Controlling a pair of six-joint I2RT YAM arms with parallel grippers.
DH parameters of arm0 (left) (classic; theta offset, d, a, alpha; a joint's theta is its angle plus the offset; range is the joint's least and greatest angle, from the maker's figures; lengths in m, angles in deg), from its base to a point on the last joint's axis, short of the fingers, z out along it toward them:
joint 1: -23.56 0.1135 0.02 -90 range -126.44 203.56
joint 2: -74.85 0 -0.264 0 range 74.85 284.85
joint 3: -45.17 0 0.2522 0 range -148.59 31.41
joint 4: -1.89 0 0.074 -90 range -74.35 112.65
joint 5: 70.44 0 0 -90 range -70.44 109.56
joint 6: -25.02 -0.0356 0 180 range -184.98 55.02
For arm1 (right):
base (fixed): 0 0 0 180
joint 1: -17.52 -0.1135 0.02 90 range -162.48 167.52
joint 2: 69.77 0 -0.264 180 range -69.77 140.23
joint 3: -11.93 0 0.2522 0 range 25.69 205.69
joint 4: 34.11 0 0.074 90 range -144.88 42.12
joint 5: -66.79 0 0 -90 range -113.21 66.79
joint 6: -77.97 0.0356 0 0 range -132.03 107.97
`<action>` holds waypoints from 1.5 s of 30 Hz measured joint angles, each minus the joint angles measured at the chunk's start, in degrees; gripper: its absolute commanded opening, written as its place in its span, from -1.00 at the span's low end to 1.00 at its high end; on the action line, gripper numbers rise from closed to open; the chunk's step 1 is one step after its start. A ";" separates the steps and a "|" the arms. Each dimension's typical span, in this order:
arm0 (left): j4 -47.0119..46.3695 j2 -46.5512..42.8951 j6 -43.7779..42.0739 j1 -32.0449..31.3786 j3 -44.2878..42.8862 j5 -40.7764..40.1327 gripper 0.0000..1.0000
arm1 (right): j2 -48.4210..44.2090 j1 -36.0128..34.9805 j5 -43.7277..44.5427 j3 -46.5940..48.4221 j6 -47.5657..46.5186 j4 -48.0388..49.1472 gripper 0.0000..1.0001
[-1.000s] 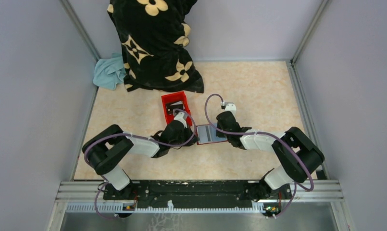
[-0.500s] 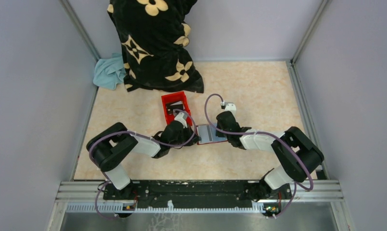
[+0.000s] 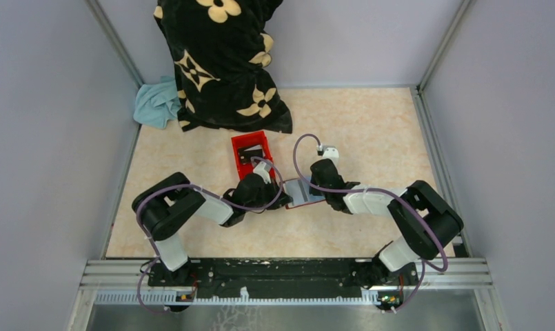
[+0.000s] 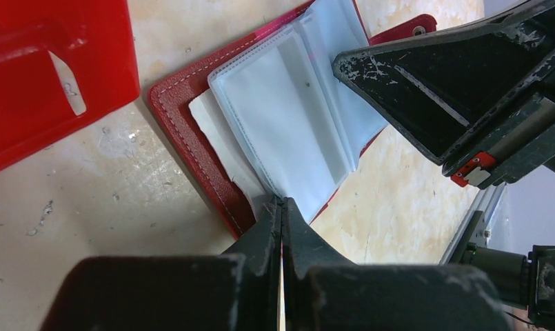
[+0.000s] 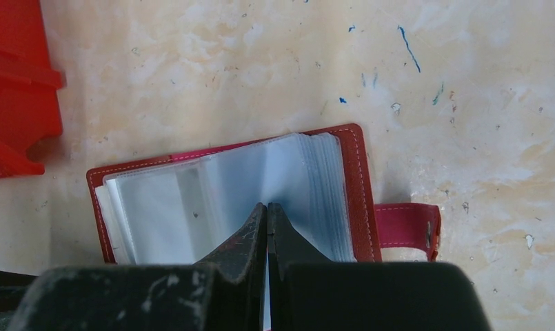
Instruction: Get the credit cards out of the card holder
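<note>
Card holder (image 5: 354, 181) lies open | R gripper (image 5: 267, 207) jaws together, pins sleeves (image 5: 157, 214) flat | L gripper (image 4: 282, 203) jaws together at pale card (image 4: 216, 138) corner, prob. for pull

Card holder (image 5: 356, 193) dark red; box (image 4: 26, 103) bright red; blanket (image 3: 223, 62) black, cream flowers.

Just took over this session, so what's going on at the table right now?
The dark red folding card holder lies open on the marbled beige table beside the bright red plastic box, its clear plastic sleeves fanned out. The left tool is shut at the holder's edge; the right tool is shut at the middle pages. Whether either pinches anything is unclear; no credit card lies free.
</note>
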 measured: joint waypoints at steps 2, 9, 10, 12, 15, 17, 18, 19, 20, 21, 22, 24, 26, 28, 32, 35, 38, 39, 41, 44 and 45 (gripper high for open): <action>-0.24 0.09 0.33 0.02 0.00 0.17 -1.00 | 0.09 0.00 -0.02 0.00 -0.02 0.22 -1.00; -1.97 0.09 0.96 -0.15 0.22 1.40 -1.00 | 0.22 0.00 -0.02 0.00 -0.02 0.50 -1.00; -2.89 0.11 1.05 -0.15 0.44 1.66 -1.00 | 0.26 0.00 0.00 0.00 -0.02 0.57 -1.00; -4.94 0.20 1.40 -0.15 0.96 2.12 -1.00 | 0.42 0.00 0.02 0.00 -0.02 0.83 -1.00; -7.58 0.55 1.97 -0.15 1.38 2.78 -1.00 | 0.52 0.00 0.04 0.00 -0.02 1.09 -1.00; -8.83 0.83 2.19 -0.15 1.36 3.13 -1.00 | 0.57 0.00 0.11 0.00 -0.02 1.18 -1.00; -9.27 0.94 2.23 -0.15 1.36 3.23 -1.00 | 0.57 0.00 0.11 0.00 -0.02 1.18 -1.00; -9.70 1.07 2.25 -0.15 1.33 3.37 -1.00 | 0.57 0.00 0.11 0.00 -0.02 1.18 -1.00; -10.12 1.22 2.27 -0.15 1.31 3.50 -1.00 | 0.57 0.00 0.13 0.00 -0.02 1.18 -1.00; -10.49 1.36 2.32 -0.15 1.27 3.56 -1.00 | 0.57 0.00 0.13 0.00 -0.02 1.18 -1.00; -10.58 1.40 2.40 -0.15 1.20 3.61 -1.00 | 0.57 0.00 0.13 0.00 -0.02 1.18 -1.00; -10.80 1.62 2.45 -0.15 0.83 3.91 -1.00 | 0.57 0.00 0.15 0.00 0.00 1.20 -1.00; -10.84 1.75 2.47 -0.15 0.15 4.24 -1.00 | 0.57 0.02 0.17 0.00 0.00 1.20 -1.00; -11.02 1.75 2.45 -0.26 -0.68 4.39 -1.00 | 0.57 0.04 0.15 0.00 0.02 1.20 -1.00; -11.15 2.01 2.40 -0.39 -2.45 4.39 -1.00 | 0.39 0.33 -0.07 -0.02 0.44 1.14 -1.00; -11.10 2.73 2.32 -0.42 -3.63 4.37 -1.00 | -0.83 0.70 -0.79 -0.87 0.96 0.76 -1.00; -10.71 4.33 1.97 -0.42 -5.22 4.33 -1.00 | -3.58 0.81 -1.46 -2.78 1.64 -0.42 -1.00; -10.36 5.07 1.90 -0.42 -5.86 4.33 -1.00 | -4.35 0.81 -1.62 -3.26 1.92 -0.90 -1.00; -9.42 6.36 1.77 -0.39 -6.99 4.35 -1.00 | -6.67 0.87 -1.75 -4.59 2.51 -2.14 -1.00; -7.98 7.28 1.53 -0.39 -8.28 4.33 -1.00 | -10.75 0.92 -1.27 -6.45 3.13 -3.63 -1.00; -7.56 7.37 1.44 -0.39 -8.70 4.35 -1.00 | -12.55 0.92 -0.94 -6.93 3.41 -4.31 -1.00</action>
